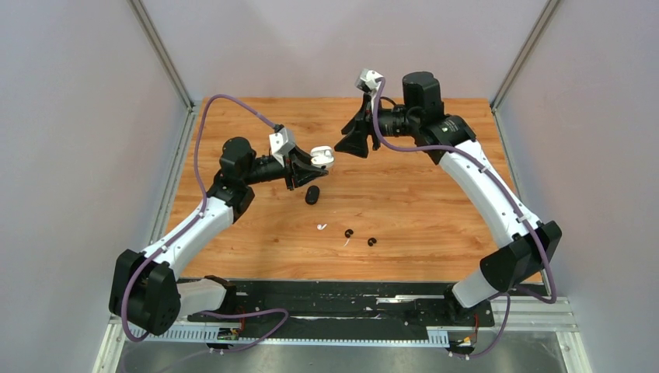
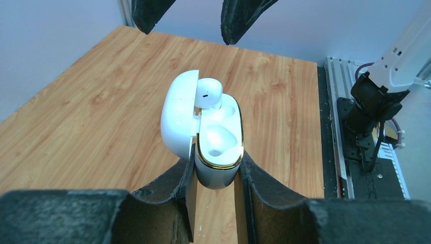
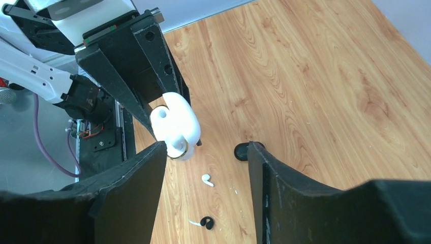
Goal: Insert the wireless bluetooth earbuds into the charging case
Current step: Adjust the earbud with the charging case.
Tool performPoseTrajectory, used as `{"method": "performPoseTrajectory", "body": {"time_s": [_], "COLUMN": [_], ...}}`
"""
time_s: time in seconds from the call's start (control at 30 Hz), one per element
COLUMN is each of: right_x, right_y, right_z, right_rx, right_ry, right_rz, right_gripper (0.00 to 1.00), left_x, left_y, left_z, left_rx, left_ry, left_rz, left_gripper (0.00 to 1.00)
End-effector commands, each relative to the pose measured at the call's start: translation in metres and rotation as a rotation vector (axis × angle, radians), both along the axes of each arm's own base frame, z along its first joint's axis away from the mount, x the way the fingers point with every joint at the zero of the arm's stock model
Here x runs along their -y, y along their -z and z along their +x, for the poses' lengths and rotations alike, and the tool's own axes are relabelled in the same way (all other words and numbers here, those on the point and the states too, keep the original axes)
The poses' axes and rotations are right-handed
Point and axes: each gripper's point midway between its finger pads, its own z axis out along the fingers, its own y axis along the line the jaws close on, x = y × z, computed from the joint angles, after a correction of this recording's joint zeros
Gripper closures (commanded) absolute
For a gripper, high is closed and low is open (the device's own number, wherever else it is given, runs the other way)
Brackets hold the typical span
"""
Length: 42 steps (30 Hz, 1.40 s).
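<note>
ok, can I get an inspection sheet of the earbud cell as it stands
surface: wooden tabletop, no damage seen
job's things: white charging case open and lifted, seated white earbud in its far slot, near slot empty; on the table, loose white earbud, black earbuds, black case
clutter: white sliver beside one black earbud, too small to identify
grippers: left claw shut on the white charging case; right claw open, empty, facing the case
cables: purple cables looped along each arm
surroundings: pale walls, metal corner rails; nothing else seen
</note>
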Motion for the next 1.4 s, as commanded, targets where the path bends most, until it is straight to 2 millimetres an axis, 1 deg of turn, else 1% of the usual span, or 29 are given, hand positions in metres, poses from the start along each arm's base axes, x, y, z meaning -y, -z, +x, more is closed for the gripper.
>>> {"method": "performPoseTrajectory", "body": {"time_s": [0.0,0.2,0.4,0.5,0.63,0.7,0.8,0.93,1.07,1.2,1.27,1.37], "right_x": [-0.007,-0.011,-0.016,-0.018,-0.019,-0.018,-0.016,-0.017,-0.022,-0.026,-0.025,-0.023], "right_y": [0.003,0.011,0.014,0.012,0.011,0.013,0.016,0.017,0.022,0.022,0.020,0.021], "right_z": [0.004,0.022,0.016,0.010,0.008,0.011,0.023,0.029,0.027,0.017,0.012,0.011], "right_rx": [-0.015,-0.002,0.008,0.012,0.033,0.065,0.096,0.118,0.144,0.184,0.203,0.217], "right_ry": [-0.019,0.018,-0.027,-0.061,-0.076,-0.054,-0.003,0.012,-0.012,-0.070,-0.094,-0.092], "right_rz": [0.005,-0.023,-0.023,-0.015,-0.016,-0.037,-0.066,-0.080,-0.096,-0.096,-0.090,-0.097], "right_gripper": [0.42,0.46,0.47,0.46,0.45,0.45,0.46,0.46,0.44,0.43,0.42,0.41], "left_x": [0.001,0.002,0.003,0.003,0.003,0.003,0.002,0.002,0.003,0.003,0.003,0.003], "left_y": [-0.012,-0.012,-0.011,-0.011,-0.010,-0.010,-0.010,-0.011,-0.012,-0.011,-0.009,-0.008], "left_z": [0.002,0.004,0.007,0.009,0.012,0.014,0.014,0.015,0.015,0.013,0.013,0.012], "left_rx": [0.064,0.066,0.057,0.052,0.039,0.026,0.024,0.025,0.031,0.028,0.026,0.025], "left_ry": [0.018,0.023,0.018,0.013,0.004,0.001,0.005,0.007,0.010,0.021,0.020,0.028], "left_rz": [-0.008,-0.004,-0.003,-0.003,-0.006,-0.010,-0.013,-0.014,-0.014,-0.011,-0.009,-0.007], "left_gripper": [1.00,1.00,1.00,1.00,1.00,1.00,1.00,1.00,1.00,1.00,1.00,1.00]}}
